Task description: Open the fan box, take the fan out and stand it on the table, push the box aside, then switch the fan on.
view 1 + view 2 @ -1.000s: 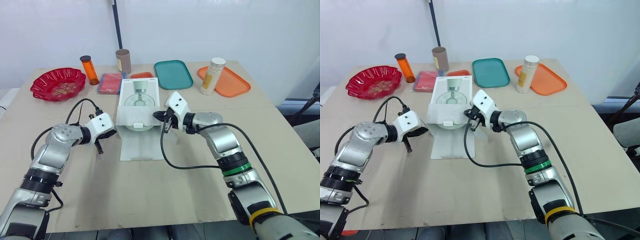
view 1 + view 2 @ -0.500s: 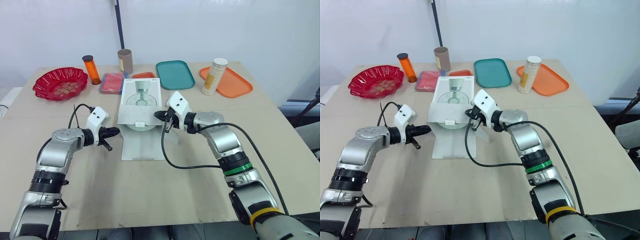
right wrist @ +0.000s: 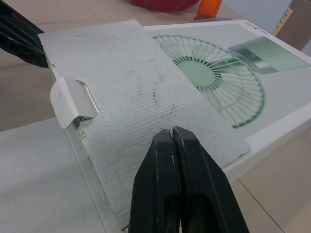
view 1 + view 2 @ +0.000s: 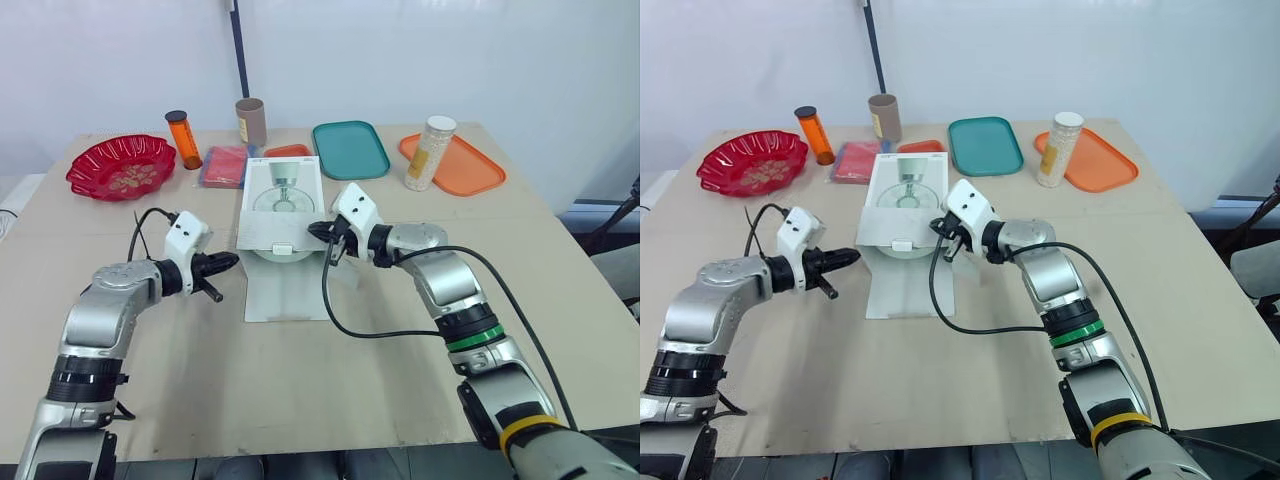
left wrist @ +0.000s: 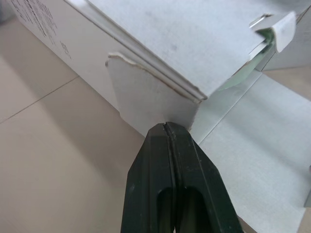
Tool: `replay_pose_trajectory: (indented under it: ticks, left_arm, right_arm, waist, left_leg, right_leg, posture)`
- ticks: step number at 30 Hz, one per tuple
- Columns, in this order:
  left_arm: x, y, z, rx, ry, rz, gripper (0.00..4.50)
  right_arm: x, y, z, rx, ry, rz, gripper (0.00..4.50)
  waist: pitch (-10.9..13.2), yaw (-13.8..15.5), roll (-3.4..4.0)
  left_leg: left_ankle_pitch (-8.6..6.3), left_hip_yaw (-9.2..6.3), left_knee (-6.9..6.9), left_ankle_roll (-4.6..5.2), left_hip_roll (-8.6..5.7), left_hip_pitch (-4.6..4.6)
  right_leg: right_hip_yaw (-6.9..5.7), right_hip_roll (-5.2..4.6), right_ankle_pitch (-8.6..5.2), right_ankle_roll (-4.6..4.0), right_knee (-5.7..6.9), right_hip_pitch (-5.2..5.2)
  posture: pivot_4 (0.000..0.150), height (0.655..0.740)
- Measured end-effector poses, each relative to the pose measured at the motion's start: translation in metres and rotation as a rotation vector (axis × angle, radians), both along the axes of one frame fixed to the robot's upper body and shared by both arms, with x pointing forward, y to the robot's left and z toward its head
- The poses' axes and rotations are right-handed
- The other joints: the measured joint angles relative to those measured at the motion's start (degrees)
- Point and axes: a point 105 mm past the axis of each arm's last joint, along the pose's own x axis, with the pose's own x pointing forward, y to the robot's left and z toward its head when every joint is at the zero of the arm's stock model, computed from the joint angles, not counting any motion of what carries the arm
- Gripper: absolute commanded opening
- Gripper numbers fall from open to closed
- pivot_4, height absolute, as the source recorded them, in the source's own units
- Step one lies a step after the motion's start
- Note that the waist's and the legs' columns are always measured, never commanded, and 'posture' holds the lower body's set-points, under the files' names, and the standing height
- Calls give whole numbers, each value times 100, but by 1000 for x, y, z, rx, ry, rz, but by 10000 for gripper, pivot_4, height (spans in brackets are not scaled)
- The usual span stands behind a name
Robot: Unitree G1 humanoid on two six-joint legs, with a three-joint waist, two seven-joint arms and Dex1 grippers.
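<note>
Closed grippers flank the box
It lies flat, long axis running away from the robot, flap toward it; left gripper and right gripper both pressed closed.

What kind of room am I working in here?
Most likely a lab or test room: a plain table against a bare white wall, with unrelated props lined along the back, such as a red bowl, a teal tray and an orange tray.
</note>
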Motion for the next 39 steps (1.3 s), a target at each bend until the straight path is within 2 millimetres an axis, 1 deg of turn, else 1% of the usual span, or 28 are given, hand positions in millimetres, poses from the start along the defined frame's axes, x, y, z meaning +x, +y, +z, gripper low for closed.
replay_pose_trajectory:
  ticks: [4,10,15,19,21,24,26,29,32,34,35,36,38,39]
  left_arm:
    - [-3,1,0,-1,-2,8,0]
    - [-9,3,8,2,-27,-7,0]
    - [-22,8,15,11,-44,-41,0]
    - [-39,7,14,-17,-31,-106,0]
    - [-52,0,14,-34,-26,-161,0]
    - [-61,-6,9,-47,-11,-193,0]
    - [-62,-10,11,-58,-22,-196,0]
    - [-63,-23,18,-121,-55,-208,0]
    - [-60,-37,31,-191,-117,-197,0]
    - [-60,-45,35,-202,-144,-186,0]
    - [-60,-51,34,-212,-144,-177,5497]
    - [-60,-55,33,-227,-139,-169,8012]
    - [-64,-59,29,-250,-114,-149,15224]
    - [-66,-61,28,-263,-101,-149,17902]
  right_arm:
    - [-1,3,-1,3,2,10,438]
    - [-2,7,-2,10,7,18,438]
    - [-2,8,-2,11,8,22,438]
    - [-2,9,-2,11,7,23,438]
    - [-2,8,-2,11,7,22,438]
    - [-2,8,-3,11,9,21,438]
    - [-3,7,-3,11,10,21,438]
    - [-3,7,-3,9,9,23,438]
    - [-3,7,-4,7,9,24,438]
    - [-3,7,-4,6,9,24,438]
    - [-3,7,-4,5,9,25,0]
    - [-3,8,-4,5,9,26,0]
    - [-4,8,-4,3,10,29,0]
    - [-4,8,-4,1,10,29,0]
  waist:
    - [0,-3,-1]
    - [0,-4,-1]
    - [0,-4,0]
    - [0,-5,-1]
    - [0,-4,0]
    - [0,-4,-1]
    - [0,-4,-1]
    - [-2,-4,-4]
    - [-3,-1,-6]
    - [-5,0,-6]
    - [-5,0,-6]
    - [-5,0,-6]
    - [-6,-1,-7]
    - [-6,0,-7]
  left_leg:
    - [0,1,0,0,0,0]
    - [0,1,-1,0,1,0]
    - [0,1,-3,0,2,0]
    - [0,2,-5,0,4,0]
    - [0,1,-6,0,4,0]
    - [0,1,-5,0,4,1]
    - [0,1,-5,0,3,1]
    - [0,1,-5,0,4,1]
    - [0,2,-4,0,3,1]
    - [0,2,-4,0,3,2]
    - [0,1,-4,0,3,2]
    - [0,1,-4,0,3,2]
    - [0,2,-4,0,4,3]
    - [0,1,-4,0,4,3]
  right_leg:
    - [0,0,0,0,-1,0]
    - [0,1,0,0,-2,-1]
    - [0,1,0,0,-4,-1]
    - [0,2,0,-1,-8,-1]
    - [0,2,0,-1,-8,0]
    - [0,2,-1,-1,-8,1]
    - [1,2,-1,-1,-9,4]
    - [0,2,-1,-1,-11,4]
    - [1,2,-1,-1,-12,5]
    - [2,2,-1,-1,-12,5]
    - [2,2,-1,-1,-11,5]
    - [2,2,-1,-1,-11,5]
    - [3,3,-1,-1,-11,5]
    - [3,3,-1,-1,-11,5]
  posture:
    - [1500,7400]
    - [1500,7400]
    - [1500,7400]
    - [1500,7400]
    - [1500,7400]
    - [1500,7400]
    - [1500,7400]
    - [1500,7400]
    - [1500,7400]
    - [1500,7400]
    - [1500,7400]
    - [1500,7400]
    - [1500,7400]
    - [1500,7400]
